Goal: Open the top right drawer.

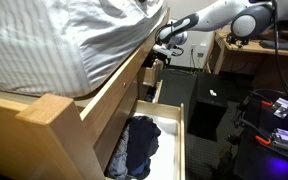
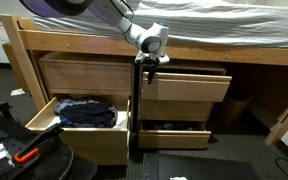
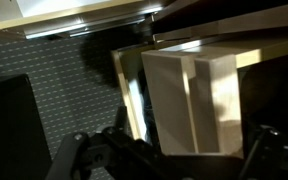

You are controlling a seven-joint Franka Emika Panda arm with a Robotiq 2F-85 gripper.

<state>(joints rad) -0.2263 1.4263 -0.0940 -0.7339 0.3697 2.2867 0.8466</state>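
Note:
The top right drawer (image 2: 184, 86) is a light tan wooden box with a plain flat front, standing a little way out of the bed frame. My gripper (image 2: 147, 64) is at its upper left corner, right under the mattress edge, and also shows in an exterior view (image 1: 162, 50). In the wrist view the drawer's pale wooden box (image 3: 189, 95) fills the middle. My gripper (image 3: 169, 152) is dark at the bottom, its fingers spread apart on either side of the wood. It looks open.
The long lower drawer (image 2: 44, 112) is pulled far out, with dark blue clothes (image 2: 89, 111) in it. The drawer below the top right one (image 2: 174, 134) is closed. A black case (image 1: 209, 112) and cabled gear (image 1: 279, 115) are on the floor. A striped mattress (image 1: 54, 40) overhangs.

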